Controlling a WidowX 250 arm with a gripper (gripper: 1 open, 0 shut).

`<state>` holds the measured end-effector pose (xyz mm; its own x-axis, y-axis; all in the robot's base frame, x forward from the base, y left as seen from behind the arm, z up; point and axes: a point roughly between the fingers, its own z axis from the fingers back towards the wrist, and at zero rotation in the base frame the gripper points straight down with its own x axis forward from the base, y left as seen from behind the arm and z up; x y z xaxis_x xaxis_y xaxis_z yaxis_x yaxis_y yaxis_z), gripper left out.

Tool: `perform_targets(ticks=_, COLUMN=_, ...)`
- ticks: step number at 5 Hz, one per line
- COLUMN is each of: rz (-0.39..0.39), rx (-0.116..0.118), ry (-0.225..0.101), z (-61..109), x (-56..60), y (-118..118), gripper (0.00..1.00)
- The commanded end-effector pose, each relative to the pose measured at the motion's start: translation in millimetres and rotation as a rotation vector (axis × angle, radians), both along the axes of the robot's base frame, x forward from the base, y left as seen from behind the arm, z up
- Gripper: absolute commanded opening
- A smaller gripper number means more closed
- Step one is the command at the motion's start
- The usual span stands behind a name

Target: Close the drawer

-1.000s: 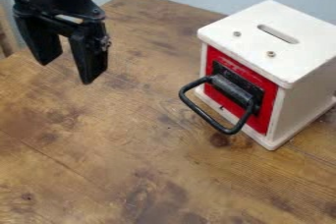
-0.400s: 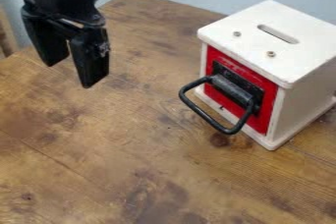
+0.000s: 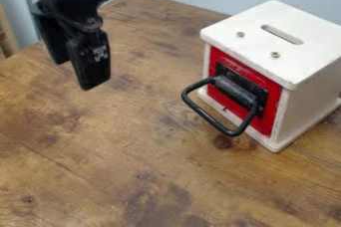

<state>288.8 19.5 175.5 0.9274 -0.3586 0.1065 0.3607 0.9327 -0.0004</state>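
The drawer [image 3: 249, 94] has a red front with a big black loop handle [image 3: 217, 107]. It sits in a cream-white cube-shaped box [image 3: 282, 64] at the right of the wooden table, and its front sits about flush with the box face. My gripper [image 3: 75, 58] hangs at the upper left, black, with its two fingers apart and nothing between them. It is open and well to the left of the handle, not touching the box.
The wooden table [image 3: 120, 161] stretches across the view, with bare boards between the gripper and the box. The box top carries a slot [image 3: 282, 35]. The table's far edge runs behind the gripper.
The gripper has turned a little. Its fingers stay apart. The drawer and box have not moved.
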Motion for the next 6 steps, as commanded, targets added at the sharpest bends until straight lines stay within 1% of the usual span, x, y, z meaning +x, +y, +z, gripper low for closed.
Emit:
perform_targets(ticks=1, rz=0.011, rx=0.001, ry=-0.041, z=11.6, x=7.8, y=18, gripper=1.00)
perform_targets(ticks=2, rz=-0.016, rx=0.006, ry=-0.046, z=13.1, x=13.9, y=22, gripper=1.00)
perform_targets(ticks=4, rz=-0.041, rx=0.012, ry=-0.053, z=15.3, x=2.3, y=17, gripper=1.00)
perform_targets(ticks=6, rz=-0.074, rx=0.010, ry=-0.054, z=15.1, x=2.9, y=8, gripper=1.00)
